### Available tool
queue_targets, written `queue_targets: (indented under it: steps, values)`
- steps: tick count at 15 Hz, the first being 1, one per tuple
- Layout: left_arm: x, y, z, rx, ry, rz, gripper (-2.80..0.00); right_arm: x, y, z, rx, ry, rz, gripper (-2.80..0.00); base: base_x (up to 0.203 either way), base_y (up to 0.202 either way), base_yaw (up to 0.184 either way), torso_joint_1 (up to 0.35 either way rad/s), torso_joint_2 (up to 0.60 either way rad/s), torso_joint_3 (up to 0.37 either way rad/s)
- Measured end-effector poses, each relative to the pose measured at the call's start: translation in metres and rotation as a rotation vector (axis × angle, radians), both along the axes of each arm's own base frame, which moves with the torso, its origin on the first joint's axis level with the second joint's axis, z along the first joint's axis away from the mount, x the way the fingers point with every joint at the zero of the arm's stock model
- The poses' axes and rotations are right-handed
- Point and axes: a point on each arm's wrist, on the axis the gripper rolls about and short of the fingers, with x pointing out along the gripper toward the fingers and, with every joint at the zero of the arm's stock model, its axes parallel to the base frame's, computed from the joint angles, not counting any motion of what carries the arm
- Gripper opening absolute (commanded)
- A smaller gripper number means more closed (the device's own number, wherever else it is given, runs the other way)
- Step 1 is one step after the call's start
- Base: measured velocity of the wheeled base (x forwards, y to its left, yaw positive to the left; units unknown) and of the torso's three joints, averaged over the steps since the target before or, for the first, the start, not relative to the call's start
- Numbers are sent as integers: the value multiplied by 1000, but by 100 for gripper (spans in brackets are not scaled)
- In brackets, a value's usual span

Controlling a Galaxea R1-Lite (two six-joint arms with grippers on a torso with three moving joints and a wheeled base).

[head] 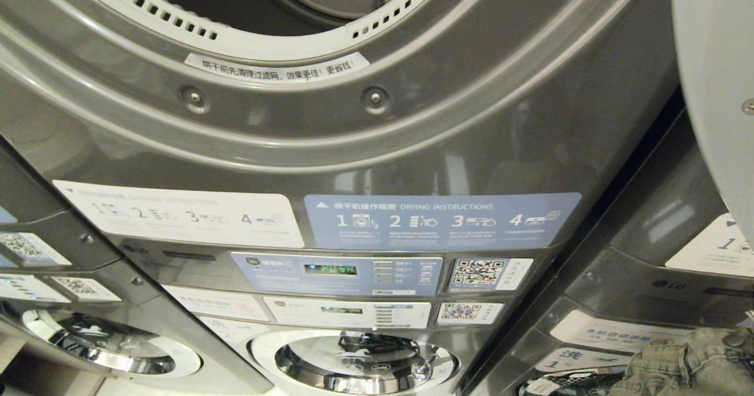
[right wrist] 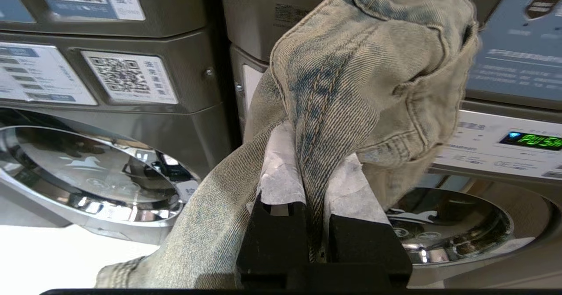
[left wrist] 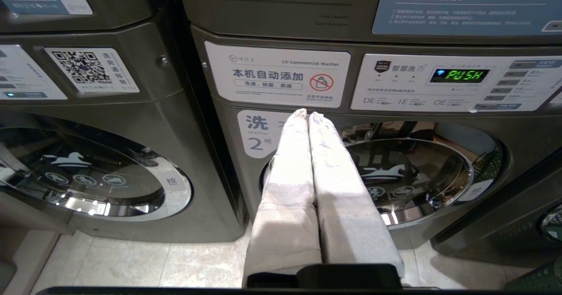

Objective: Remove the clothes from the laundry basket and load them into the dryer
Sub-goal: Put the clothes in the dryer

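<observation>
At bottom right, cut off: denim garment (head: 689,363)
Right gripper (right wrist: 314,189): clamped on denim
Left gripper (left wrist: 307,117): together, empty
Display (left wrist: 461,75): "PUSH"

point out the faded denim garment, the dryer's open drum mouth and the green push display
faded denim garment (right wrist: 373,66), right wrist view, on the bunched cloth above the right gripper.
dryer's open drum mouth (head: 247,45), head view, on its white perforated rim.
green push display (left wrist: 465,75), left wrist view, on the lit letters.

One dryer opening (head: 247,7) shows overhead. Three round washer doors sit below: one at left (head: 100,343), one at centre (head: 353,363), one at right (head: 565,381). One denim garment (head: 689,363) is visible.
</observation>
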Motion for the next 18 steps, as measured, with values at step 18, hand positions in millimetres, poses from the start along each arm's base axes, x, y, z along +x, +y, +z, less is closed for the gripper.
queue_targets:
  steps: [18]
  values:
    - [0, 0, 0, 0, 1, -2, -280, 0, 0, 0, 3, 0, -2, -280, 0, 183, -1, 3, 2, 2]
